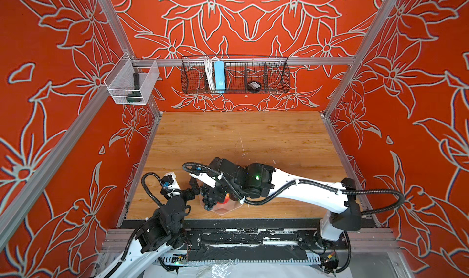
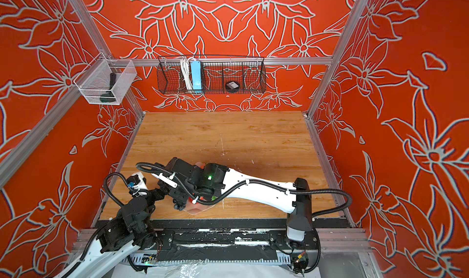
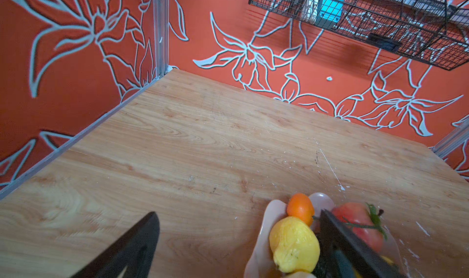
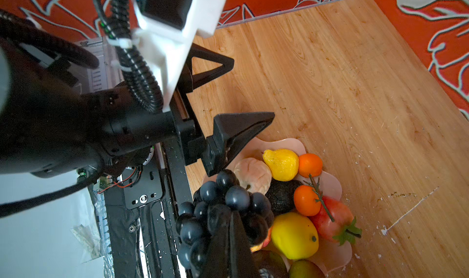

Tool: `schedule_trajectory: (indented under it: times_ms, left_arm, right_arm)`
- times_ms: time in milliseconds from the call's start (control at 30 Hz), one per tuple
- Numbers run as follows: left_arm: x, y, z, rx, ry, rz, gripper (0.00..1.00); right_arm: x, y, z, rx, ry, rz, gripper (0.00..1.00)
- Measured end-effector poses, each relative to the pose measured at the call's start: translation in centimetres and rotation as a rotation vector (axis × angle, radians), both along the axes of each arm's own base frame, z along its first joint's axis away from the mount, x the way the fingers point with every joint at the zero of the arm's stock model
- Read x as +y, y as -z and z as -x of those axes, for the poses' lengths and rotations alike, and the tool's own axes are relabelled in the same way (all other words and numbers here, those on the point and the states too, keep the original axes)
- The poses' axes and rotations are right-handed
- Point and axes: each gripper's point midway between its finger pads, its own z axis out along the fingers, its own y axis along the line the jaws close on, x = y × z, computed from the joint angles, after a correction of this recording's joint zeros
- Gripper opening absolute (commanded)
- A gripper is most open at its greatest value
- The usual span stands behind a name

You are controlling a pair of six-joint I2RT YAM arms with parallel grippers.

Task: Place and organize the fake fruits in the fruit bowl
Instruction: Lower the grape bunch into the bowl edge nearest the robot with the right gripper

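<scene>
The pale pink fruit bowl (image 4: 337, 248) sits near the table's front edge, its rim also showing in both top views (image 1: 225, 210) (image 2: 196, 209). In it lie fake fruits: a yellow lemon (image 4: 294, 235), a second yellow fruit (image 4: 281, 164), two tiny oranges (image 4: 310, 164), a beige one (image 4: 253, 175), a dark avocado (image 4: 281, 195) and a red fruit (image 4: 332, 221). My right gripper (image 4: 229, 228) is shut on the dark grape bunch (image 4: 210, 213), held over the bowl's near-left rim (image 1: 209, 200). My left gripper (image 3: 238, 238) stands open at the bowl's left rim (image 3: 269, 218), holding nothing.
A black wire basket (image 1: 234, 75) with a blue power strip hangs on the back wall. A white mesh basket (image 1: 132, 82) hangs on the left wall. The wooden table (image 1: 241, 137) stretches bare behind the arms. A black rail (image 1: 241, 223) runs along the front edge.
</scene>
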Motion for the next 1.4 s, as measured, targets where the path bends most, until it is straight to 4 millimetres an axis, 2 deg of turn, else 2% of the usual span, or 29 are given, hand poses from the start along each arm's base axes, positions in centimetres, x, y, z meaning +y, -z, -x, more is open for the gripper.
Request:
schedule_trajectory:
  times_ms: [233, 400, 533, 633, 933, 1200, 1400]
  left_arm:
    - [0.1, 0.2, 0.0, 0.005, -0.005, 0.003, 0.98]
    - [0.1, 0.2, 0.0, 0.005, -0.005, 0.003, 0.98]
    - [0.1, 0.2, 0.0, 0.005, -0.005, 0.003, 0.98]
    - [0.1, 0.2, 0.0, 0.005, -0.005, 0.003, 0.98]
    - [0.1, 0.2, 0.0, 0.006, -0.003, 0.003, 0.98]
    - [0.0, 0.2, 0.0, 0.005, -0.001, 0.004, 0.98]
    - [-0.1, 0.0, 0.0, -0.001, 0.003, 0.011, 0.98]
  right_arm:
    - [0.3, -0.2, -0.5, -0.022, 0.019, -0.012, 0.0]
    - [0.0, 1.7, -0.9, -0.031, 0.038, 0.019, 0.0]
    - [-1.0, 4.1, -0.7, -0.016, 0.047, 0.071, 0.0]
    - [-1.8, 5.1, -0.6, -0.007, 0.06, 0.09, 0.0]
    - [-3.9, 5.2, -0.5, -0.014, 0.088, 0.077, 0.0]
    - [-6.4, 7.6, 0.4, -0.009, 0.077, 0.077, 0.0]
    - [-6.6, 8.5, 0.4, -0.007, 0.084, 0.04, 0.0]
